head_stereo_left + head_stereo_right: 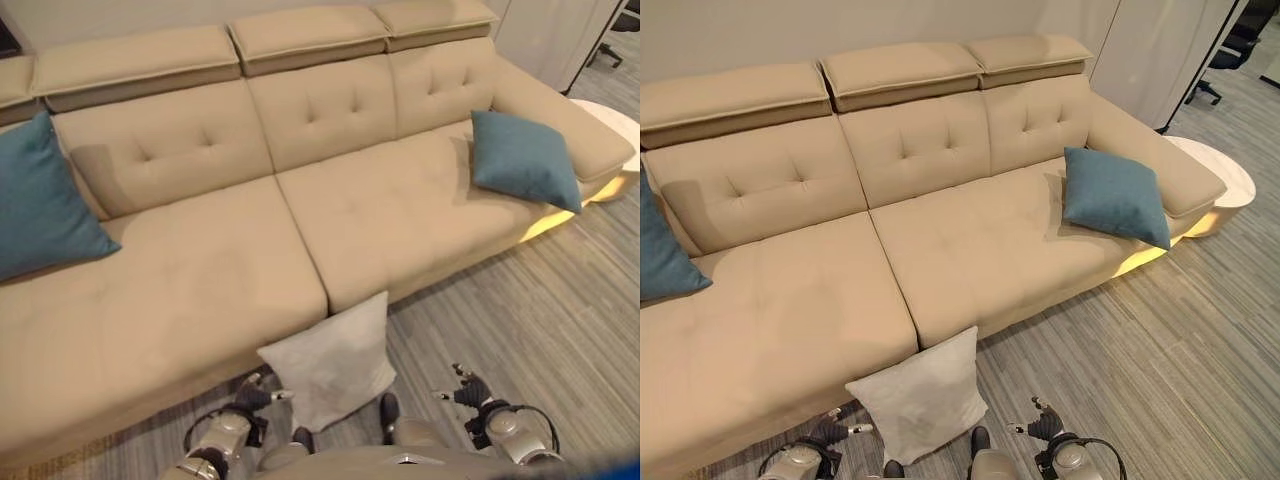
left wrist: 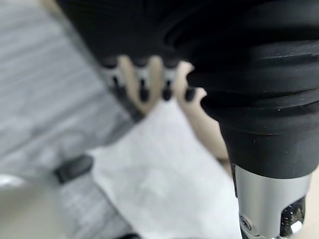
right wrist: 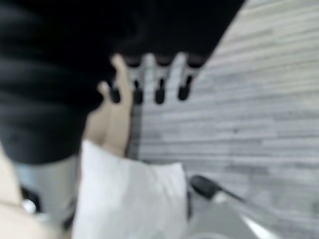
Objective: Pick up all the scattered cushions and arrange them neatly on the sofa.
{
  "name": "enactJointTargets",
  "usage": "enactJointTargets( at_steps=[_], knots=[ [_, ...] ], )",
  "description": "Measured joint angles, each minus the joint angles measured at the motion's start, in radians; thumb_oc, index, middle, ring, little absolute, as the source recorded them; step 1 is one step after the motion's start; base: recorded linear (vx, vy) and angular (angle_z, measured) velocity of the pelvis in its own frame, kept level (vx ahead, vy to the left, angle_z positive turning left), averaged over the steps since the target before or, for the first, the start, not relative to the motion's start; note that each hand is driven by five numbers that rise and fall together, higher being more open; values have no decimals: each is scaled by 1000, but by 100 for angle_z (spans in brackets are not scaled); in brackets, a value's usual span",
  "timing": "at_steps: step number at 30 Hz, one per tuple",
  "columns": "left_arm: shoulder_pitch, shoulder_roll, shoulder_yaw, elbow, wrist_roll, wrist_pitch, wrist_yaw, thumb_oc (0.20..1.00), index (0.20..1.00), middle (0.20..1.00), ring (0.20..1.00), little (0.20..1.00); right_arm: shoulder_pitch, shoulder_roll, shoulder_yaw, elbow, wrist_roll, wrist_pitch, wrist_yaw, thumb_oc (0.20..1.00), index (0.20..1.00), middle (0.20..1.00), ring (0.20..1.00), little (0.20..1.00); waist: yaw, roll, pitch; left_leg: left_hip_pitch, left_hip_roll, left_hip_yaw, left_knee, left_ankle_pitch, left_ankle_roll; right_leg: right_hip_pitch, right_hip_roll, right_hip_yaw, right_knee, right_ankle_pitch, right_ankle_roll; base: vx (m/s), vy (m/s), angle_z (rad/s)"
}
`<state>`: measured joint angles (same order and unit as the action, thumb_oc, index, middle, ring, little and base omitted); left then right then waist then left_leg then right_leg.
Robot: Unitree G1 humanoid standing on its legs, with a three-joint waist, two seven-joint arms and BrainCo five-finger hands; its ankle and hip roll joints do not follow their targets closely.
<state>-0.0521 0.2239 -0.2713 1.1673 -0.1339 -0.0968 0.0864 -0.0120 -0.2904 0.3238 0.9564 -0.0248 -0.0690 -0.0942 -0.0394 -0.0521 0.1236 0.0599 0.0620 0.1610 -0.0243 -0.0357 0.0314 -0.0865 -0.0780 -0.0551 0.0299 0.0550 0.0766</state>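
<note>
Left hand (image 1: 262, 394) fingers relaxed, empty | right hand (image 1: 466, 390) likewise | white cushion (image 1: 330, 362) between them

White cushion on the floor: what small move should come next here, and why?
Probably bring both hands inward onto the white cushion. It leans against the sofa front on the floor, between the left hand and right hand; both are open and hold nothing. The two blue cushions already sit on the seat.

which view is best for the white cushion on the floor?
Left eye view: the whole white cushion shows, leaning against the sofa front between both hands. The right eye view shows it whole too, lower in the picture. Each wrist view catches just part of it, blurred, past the fingers.
</note>
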Motion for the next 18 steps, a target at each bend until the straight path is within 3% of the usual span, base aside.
enactJointTargets(
  at_steps=[2, 4, 5, 7, 8, 11, 13, 15, 18],
  knots=[
    [-10, -1, 10, -2, 0, -3, 0, 1000, 1000, 1000, 1000, 1000, 19, -1, 3, -8, -1, 0, 0, 1000, 1000, 1000, 1000, 1000, 3, -11, -2, -34, 24, -52, 24, 5, -28, 16, 26, -48, -41, 7, -21, -87, -182, 65],
    [17, -7, 16, 0, -2, -3, -1, 1000, 1000, 1000, 1000, 1000, 9, -9, -1, -20, 0, -4, -3, 1000, 1000, 1000, 1000, 1000, 26, 2, 5, -58, 57, -76, 33, 27, -50, 25, 68, -75, -48, 13, -47, -239, -295, 52],
    [-4, -16, 16, -5, -3, -3, 0, 1000, 1000, 1000, 1000, 1000, 27, -18, 0, -48, 1, -10, -8, 1000, 1000, 1000, 1000, 1000, 21, 4, 10, -106, 61, -116, 67, 42, -80, 23, 72, -102, -49, 5, -52, -209, -145, 122],
    [-50, -11, 15, -19, -4, -8, 1, 1000, 1000, 1000, 1000, 1000, 47, -28, 1, -54, 0, -14, -7, 1000, 1000, 1000, 1000, 1000, -7, -4, 32, -169, 55, -109, 79, 98, -146, 23, 62, -135, -56, -17, -83, -101, -22, 173],
    [-54, -11, 14, -42, -10, -6, 1, 1000, 1000, 1000, 1000, 1000, 42, -32, 2, -37, 0, -14, -8, 1000, 1000, 1000, 1000, 1000, 6, -18, 44, -182, 54, -18, 90, 102, -143, 7, 58, -142, -47, -25, -108, -74, 23, 114],
    [-44, -11, 13, -41, -20, -1, 0, 1000, 1000, 1000, 1000, 1000, 12, -34, -1, -43, 1, -25, -21, 1000, 1000, 1000, 1000, 1000, -9, -54, 62, -153, 48, 106, 144, 68, -112, -18, 18, -156, -44, -21, -123, -14, 61, 32],
    [-39, -15, 2, -41, -32, -1, 0, 1000, 1000, 1000, 1000, 1000, 14, -35, -1, -38, 1, -25, -22, 1000, 1000, 1000, 1000, 1000, -21, -48, 63, -102, 40, 92, 103, 66, -110, -24, 16, -154, -44, -10, -106, 57, 95, 10],
    [-37, -30, -8, -43, -32, -2, -2, 1000, 1000, 1000, 1000, 1000, 19, -45, -4, -28, 0, -24, -24, 1000, 1000, 1000, 1000, 1000, -42, -4, 60, -30, 51, 77, 5, 7, -85, -44, 44, -161, -39, 2, -88, 44, 96, 5],
    [-44, -6, -6, -69, -31, -1, 0, 1000, 1000, 1000, 1000, 1000, 28, -30, -2, -29, 1, -20, -25, 1000, 1000, 1000, 1000, 1000, -32, -29, 67, -46, 39, 108, -5, 25, -69, -84, 21, -152, -19, 9, -66, 7, 60, -20]
  ],
)
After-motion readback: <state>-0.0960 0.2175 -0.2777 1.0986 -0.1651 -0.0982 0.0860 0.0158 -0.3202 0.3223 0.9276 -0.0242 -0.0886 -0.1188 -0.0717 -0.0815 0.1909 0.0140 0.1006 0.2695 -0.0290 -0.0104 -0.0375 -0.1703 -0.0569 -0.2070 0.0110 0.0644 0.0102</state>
